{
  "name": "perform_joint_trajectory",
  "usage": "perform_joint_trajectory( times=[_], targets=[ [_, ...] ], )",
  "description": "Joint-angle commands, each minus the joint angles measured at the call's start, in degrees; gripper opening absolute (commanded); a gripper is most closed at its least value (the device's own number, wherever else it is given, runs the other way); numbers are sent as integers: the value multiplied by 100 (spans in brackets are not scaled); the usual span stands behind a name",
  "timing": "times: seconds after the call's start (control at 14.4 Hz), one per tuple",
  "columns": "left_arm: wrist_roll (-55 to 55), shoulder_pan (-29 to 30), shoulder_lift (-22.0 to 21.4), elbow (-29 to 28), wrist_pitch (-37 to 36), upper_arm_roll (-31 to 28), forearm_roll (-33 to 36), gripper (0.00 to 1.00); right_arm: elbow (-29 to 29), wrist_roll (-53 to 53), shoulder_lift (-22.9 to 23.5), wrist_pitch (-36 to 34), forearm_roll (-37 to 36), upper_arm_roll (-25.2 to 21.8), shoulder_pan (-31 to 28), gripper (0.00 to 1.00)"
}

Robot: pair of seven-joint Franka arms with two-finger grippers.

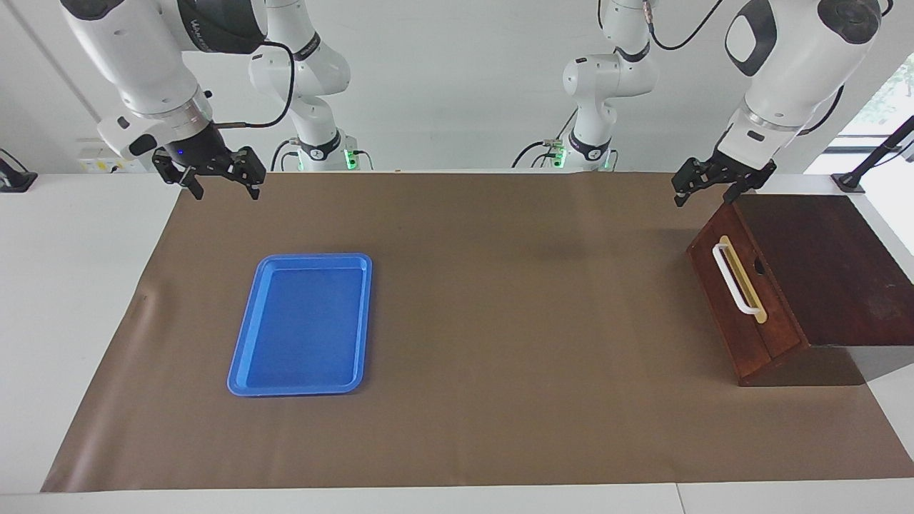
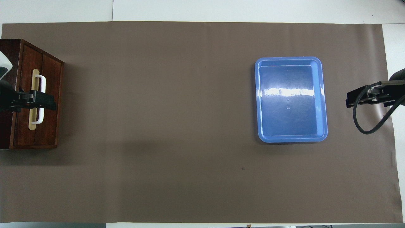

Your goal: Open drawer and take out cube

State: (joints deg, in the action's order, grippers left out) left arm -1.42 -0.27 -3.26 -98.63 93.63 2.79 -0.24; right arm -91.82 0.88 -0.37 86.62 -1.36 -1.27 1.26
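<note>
Your drawer (image 1: 742,285) sits shut at the desk's left-arm end, its front facing the desk's middle and its white handle (image 1: 733,279) running lengthwise from the robots' edge outward. Your left gripper (image 1: 712,188) hangs above it, released and empty, likely lining up for the pull. The right gripper (image 1: 223,179), unclenched, waits over its own end near the blue tray (image 1: 303,325). No cube shows.

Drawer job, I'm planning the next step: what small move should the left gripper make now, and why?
Probably lower the left gripper onto the white handle. The drawer is shut and the gripper hangs open, above it and clear of the handle. The right gripper waits open, away from the tray.
</note>
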Motion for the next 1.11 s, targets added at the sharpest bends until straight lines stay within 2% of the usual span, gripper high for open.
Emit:
perform_joint_trajectory(
  times=[0.0, 0.49, 0.83, 1.04],
  targets=[
    [-25, 88, -79, -165, 278, 3, 95, 100, -64, -115, -86, -110, 12, 48, -83, 100],
    [-33, 97, 9, -297, 673, -6, 103, 100, -64, -115, -86, -101, 12, 48, -74, 100],
    [-33, 97, 237, -683, 1418, -6, 893, 100, -64, -115, -86, -101, 12, 48, -74, 100],
    [-51, 175, 465, -833, 1868, -6, 1060, 100, -64, -115, -86, -110, 12, 48, -74, 100]
  ],
)
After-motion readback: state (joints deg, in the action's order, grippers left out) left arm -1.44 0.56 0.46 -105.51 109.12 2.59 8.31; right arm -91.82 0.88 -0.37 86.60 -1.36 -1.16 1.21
